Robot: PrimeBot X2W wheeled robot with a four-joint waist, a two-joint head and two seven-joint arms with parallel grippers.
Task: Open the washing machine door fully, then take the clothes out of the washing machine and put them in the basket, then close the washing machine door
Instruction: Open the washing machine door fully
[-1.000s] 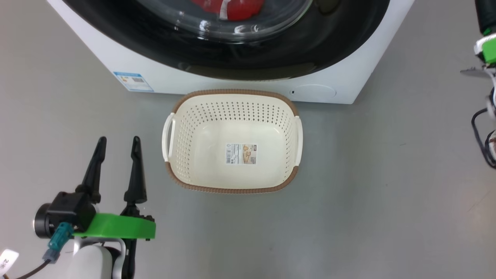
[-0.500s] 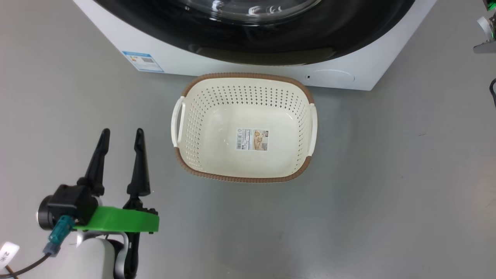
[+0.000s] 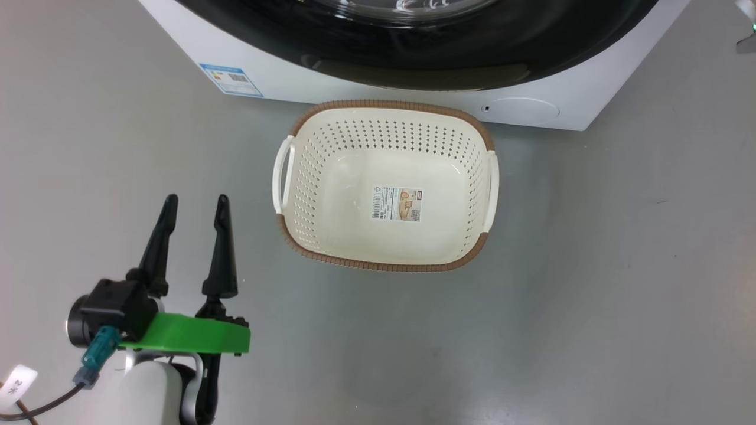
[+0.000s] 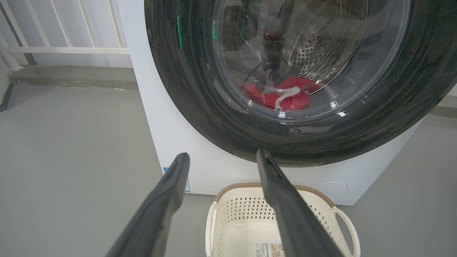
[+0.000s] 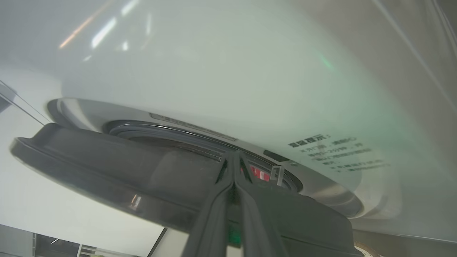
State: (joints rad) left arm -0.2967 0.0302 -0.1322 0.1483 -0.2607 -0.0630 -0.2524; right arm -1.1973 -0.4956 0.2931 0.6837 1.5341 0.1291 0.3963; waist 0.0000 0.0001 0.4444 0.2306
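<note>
Cream-white perforated plastic basket (image 3: 354, 195) with a brown woven-look rim and white side handles stands on the smooth grey floor (image 3: 590, 295), just in front of the big white boxy washing machine (image 4: 167, 142); a paper label (image 3: 397, 204) lies on its bare bottom; a small blue sticker (image 3: 231, 79) sits low on the machine's front. Your left gripper (image 3: 196, 200) hangs over the floor near the basket's left handle, apart from it, its two long dark fingers spread wide with nothing between them; in its wrist view they point toward the large round glossy black-rimmed washing machine door (image 4: 307, 117). Through that door's bulging glass you can see the bright red clothes (image 4: 257, 94) with white trim lying at the bottom of the perforated steel drum (image 4: 314, 57). Your right gripper (image 5: 234, 157) has its fingers pressed flat together, holding nothing; the tips sit at the door's rim, where a gap to the white front shows a grey gasket ring (image 5: 167, 132); whether they touch the door you cannot tell.
</note>
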